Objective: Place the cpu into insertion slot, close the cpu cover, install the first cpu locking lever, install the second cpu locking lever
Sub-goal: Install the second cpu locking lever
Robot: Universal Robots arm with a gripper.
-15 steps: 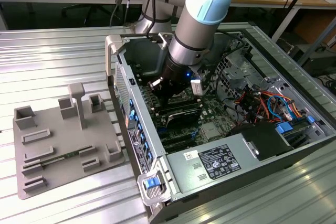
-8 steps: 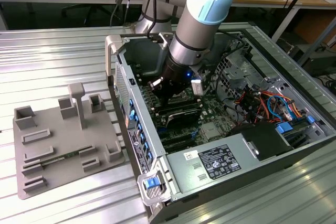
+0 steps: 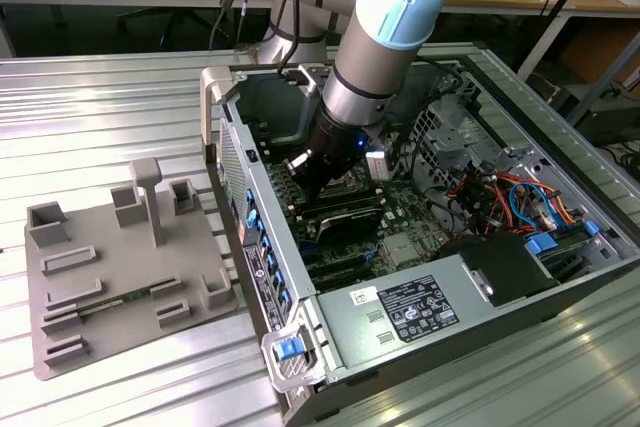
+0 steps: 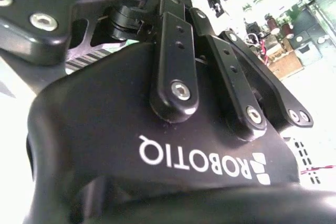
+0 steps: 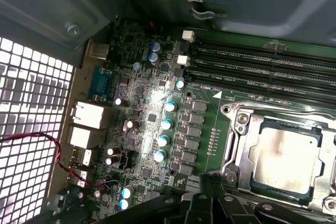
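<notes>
- Ribbed metal tabletop (image 3: pixel 110 107) carries the whole setup; wooden benches with clutter run along the back.
- At the exterior view's left, a grey fixture plate (image 3: pixel 120 277) with raised holders and a short post lies flat on the tabletop, just beside the computer case.
- Open computer case (image 3: pixel 420 247) lies on its side, interior up; a labelled power supply (image 3: pixel 415 309) sits along its near edge, with a blue latch tab (image 3: pixel 289 348) at the near corner.
- Robot arm (image 3: pixel 375 67), grey with a pale blue joint cap, reaches down into the case over the green motherboard (image 3: pixel 400 237).
- Gripper (image 3: pixel 305 179) hangs low inside the case, near the board; its black linkage bars (image 4: pixel 176 61) show close up in the second wrist view, and the claw is shut, holding nothing.
- In the first wrist view the motherboard (image 5: pixel 152 124) shows blue-topped capacitors (image 5: pixel 164 140), rear port blocks (image 5: pixel 86 115) and long black memory slots (image 5: pixel 262 66).
- Cpu (image 5: pixel 283 161), silver-faced, sits inside the insertion slot (image 5: pixel 239 150), lying flat within the metal rim.
- Cpu cover cannot be made out for certain around the socket.
- Tangle of red, orange and blue cables (image 3: pixel 520 197) fills the case toward the exterior view's right.
</notes>
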